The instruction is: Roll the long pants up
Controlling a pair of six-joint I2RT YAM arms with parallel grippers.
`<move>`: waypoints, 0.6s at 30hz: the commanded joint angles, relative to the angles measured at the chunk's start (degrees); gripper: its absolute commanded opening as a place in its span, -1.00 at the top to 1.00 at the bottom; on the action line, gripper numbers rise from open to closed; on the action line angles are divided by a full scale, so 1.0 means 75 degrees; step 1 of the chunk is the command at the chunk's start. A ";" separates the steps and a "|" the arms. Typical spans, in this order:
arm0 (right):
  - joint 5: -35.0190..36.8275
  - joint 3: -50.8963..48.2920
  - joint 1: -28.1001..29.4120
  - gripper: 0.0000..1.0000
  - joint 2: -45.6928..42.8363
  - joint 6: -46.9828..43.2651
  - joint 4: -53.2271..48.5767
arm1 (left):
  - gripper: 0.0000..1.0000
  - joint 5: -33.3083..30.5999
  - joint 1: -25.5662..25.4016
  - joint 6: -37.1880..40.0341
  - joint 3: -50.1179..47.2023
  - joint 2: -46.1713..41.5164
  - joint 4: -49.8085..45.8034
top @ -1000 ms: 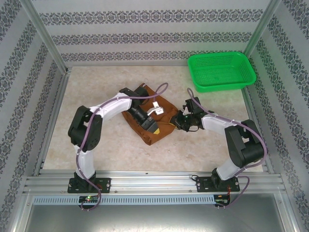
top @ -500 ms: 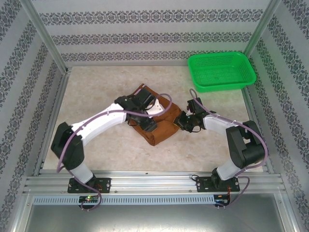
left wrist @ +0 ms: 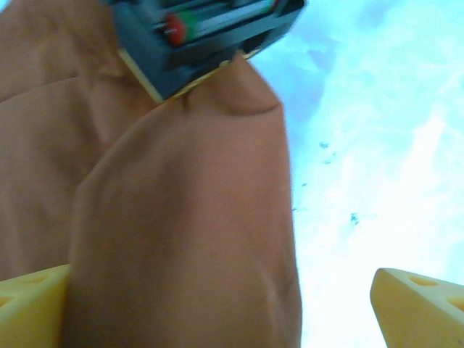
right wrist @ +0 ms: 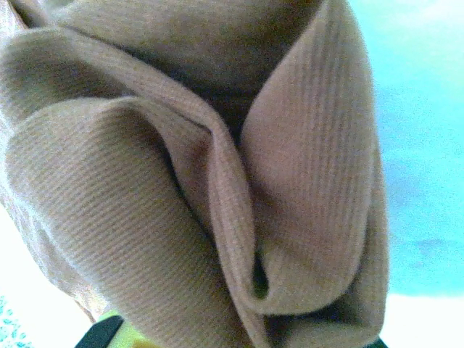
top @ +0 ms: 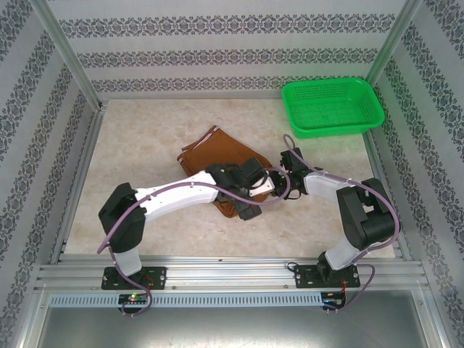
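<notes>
The long pants (top: pixel 206 154), rust-brown cloth, lie folded in the middle of the table. My left arm reaches across them to their front right corner. There my left gripper (top: pixel 245 209) is open: its yellow fingertips (left wrist: pixel 32 304) stand far apart in the left wrist view, with a fold of the pants (left wrist: pixel 188 232) lying loose between them. My right gripper (top: pixel 278 183) is shut on the pants' right edge. The left wrist view shows it as a dark jaw (left wrist: pixel 203 36) pinching the cloth. Ribbed folds of the pants (right wrist: pixel 217 174) bunch close before the right wrist camera.
A green mesh basket (top: pixel 332 107) stands at the back right corner. Patterned walls and metal posts (top: pixel 69 61) enclose the table on three sides. Bare marbled tabletop (top: pixel 130 145) lies left of the pants and along the front.
My left gripper opened and let go of the cloth. The left arm turned its wrist and moved only a little, near the pants' front right corner. The right gripper kept its grip and barely moved.
</notes>
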 commanded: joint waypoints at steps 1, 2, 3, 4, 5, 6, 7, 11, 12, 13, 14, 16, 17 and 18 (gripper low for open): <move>0.0619 -0.0315 0.0081 1.00 0.0267 0.0034 -0.0488 | -1.00 -0.0358 -0.0036 -0.0032 0.0485 0.0251 -0.0034; 0.0619 -0.0297 0.0076 1.00 0.0269 0.0006 -0.0503 | -1.00 -0.0465 -0.0038 0.0030 0.0514 0.0397 -0.0086; 0.0622 -0.0284 0.0076 1.00 0.0279 -0.0014 -0.0511 | -1.00 -0.0597 -0.0038 0.0050 0.0535 0.0573 -0.0146; 0.0606 -0.0281 0.0080 1.00 0.0295 -0.0015 -0.0507 | -1.00 -0.0643 -0.0017 0.0073 0.0591 0.0773 -0.0246; 0.0594 -0.0285 0.0076 1.00 0.0301 -0.0015 -0.0479 | -1.00 -0.0768 -0.0006 0.0051 0.0596 0.0935 -0.0282; 0.0573 -0.0291 0.0086 1.00 0.0304 -0.0009 -0.0460 | -1.00 -0.0797 0.0036 0.0029 0.0554 0.1118 -0.0257; 0.0549 -0.0306 0.0091 1.00 0.0304 -0.0005 -0.0436 | -1.00 -0.0717 0.0102 -0.0006 0.0552 0.1338 -0.0294; 0.0499 -0.0406 0.0063 1.00 0.0193 0.0081 -0.0327 | -0.99 -0.0740 0.0261 -0.0141 0.0521 0.1958 -0.0418; 0.0519 -0.0430 0.0054 1.00 0.0128 0.0112 -0.0337 | -0.94 -0.0702 0.0288 -0.0180 0.0499 0.2038 -0.0433; 0.0514 -0.0445 0.0042 1.00 0.0068 0.0112 -0.0359 | -0.81 -0.0651 0.0324 -0.0221 0.0481 0.2089 -0.0460; 0.0520 -0.0440 0.0029 1.00 0.0029 0.0103 -0.0403 | -0.65 -0.0603 0.0347 -0.0213 0.0421 0.2080 -0.0441; 0.0591 -0.0407 0.0017 1.00 -0.0062 0.0075 -0.0531 | 0.08 -0.0471 0.0407 -0.0226 0.0267 0.1990 -0.0345; 0.0604 -0.0399 0.0023 1.00 -0.0082 0.0077 -0.0525 | 0.36 -0.0357 0.0428 -0.0222 0.0195 0.1925 -0.0306; 0.0616 -0.0375 0.0008 1.00 -0.0075 0.0077 -0.0547 | 0.51 -0.0057 0.0454 -0.0185 0.0183 0.1892 -0.0344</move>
